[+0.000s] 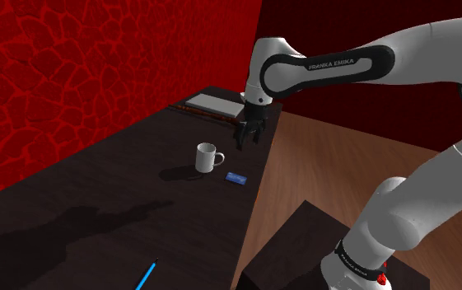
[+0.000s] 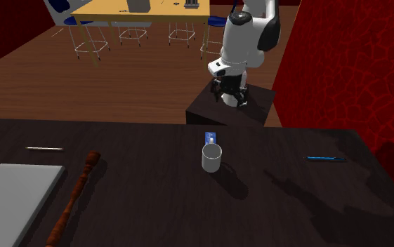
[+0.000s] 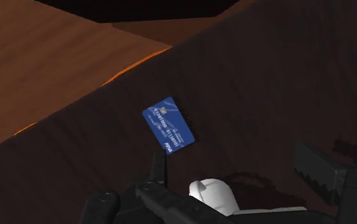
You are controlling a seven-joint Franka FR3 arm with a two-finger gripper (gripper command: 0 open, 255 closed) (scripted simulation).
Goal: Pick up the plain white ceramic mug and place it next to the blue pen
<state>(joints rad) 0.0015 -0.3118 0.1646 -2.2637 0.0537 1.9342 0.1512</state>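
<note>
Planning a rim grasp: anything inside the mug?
The mug is upright, and the upper inside wall seen in the shoulder view looks bare. Its floor is covered by the near wall, so something small lying there can't be ruled out.

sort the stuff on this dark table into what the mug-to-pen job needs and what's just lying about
For the job:
- white mug
- blue pen
- pincer, open

Just lying about:
- blue card, beside the mug
- grey slab
- reddish-brown stick
- thin white stick
</note>
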